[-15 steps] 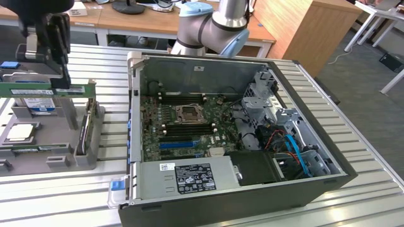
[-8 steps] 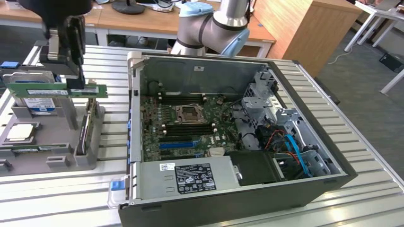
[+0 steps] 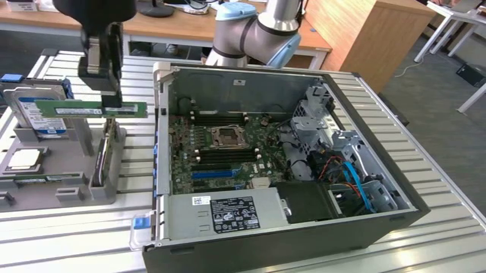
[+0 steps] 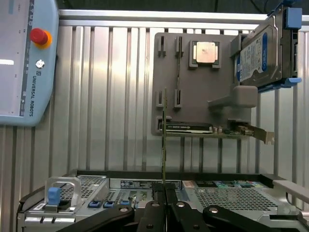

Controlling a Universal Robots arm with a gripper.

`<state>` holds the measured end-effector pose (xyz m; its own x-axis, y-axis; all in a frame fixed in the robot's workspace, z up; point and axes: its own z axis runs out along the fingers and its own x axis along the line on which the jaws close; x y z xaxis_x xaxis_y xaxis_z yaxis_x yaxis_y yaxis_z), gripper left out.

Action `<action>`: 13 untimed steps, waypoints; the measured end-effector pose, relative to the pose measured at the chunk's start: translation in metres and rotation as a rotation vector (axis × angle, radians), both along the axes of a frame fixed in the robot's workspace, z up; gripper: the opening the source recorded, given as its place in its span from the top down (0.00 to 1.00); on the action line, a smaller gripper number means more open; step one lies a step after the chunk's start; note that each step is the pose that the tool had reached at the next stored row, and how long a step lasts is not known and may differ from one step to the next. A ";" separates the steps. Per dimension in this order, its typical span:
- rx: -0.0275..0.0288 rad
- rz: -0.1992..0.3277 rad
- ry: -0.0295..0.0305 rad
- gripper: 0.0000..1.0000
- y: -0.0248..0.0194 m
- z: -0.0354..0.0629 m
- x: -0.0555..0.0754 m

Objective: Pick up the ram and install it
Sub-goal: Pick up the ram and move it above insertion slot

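Exterior view, far left: grey parts tray (image 3: 72,190) on the slatted table (image 3: 456,227). It holds a hard drive (image 3: 34,111) standing on edge at upper left, a square CPU chip (image 3: 23,159) lying flat lower down, and a card (image 3: 108,149) standing on edge at the tray's right side. Just above the tray, upper left of frame, the gripper (image 3: 114,106) hangs straight down, clamped shut on the ram (image 3: 72,110). The ram is a thin green stick held level, long edge horizontal, with a pale label on its face, gripped nearer its right end; it sits in front of the hard drive and left of the case. Centre to right: open PC case (image 3: 429,210) lying on its side with the motherboard (image 3: 182,153) inside, a CPU socket (image 3: 227,136) at its middle, black slots (image 3: 227,152) beside it and a blue slot (image 3: 213,173) lower. A power supply (image 3: 227,213) sits at the case's lower edge, drive cage and cables at its right. Arm base (image 3: 258,28) is behind the case, top centre. Wrist view: ram (image 4: 164,135) seen edge-on as a thin line rising from the closed fingers (image 4: 153,212), with the tray (image 4: 193,92), hard drive (image 4: 260,53), CPU chip (image 4: 205,52) and a teach pendant (image 4: 24,63) beyond.
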<state>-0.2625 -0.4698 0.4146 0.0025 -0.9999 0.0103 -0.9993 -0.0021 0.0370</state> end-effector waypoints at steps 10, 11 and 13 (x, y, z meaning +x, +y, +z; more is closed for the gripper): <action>0.0000 0.000 0.0000 0.89 -0.0001 0.0000 0.030; -0.0001 0.000 0.0001 0.89 -0.0001 0.0001 0.034; 0.0000 0.000 0.0000 0.89 -0.0001 0.0000 0.039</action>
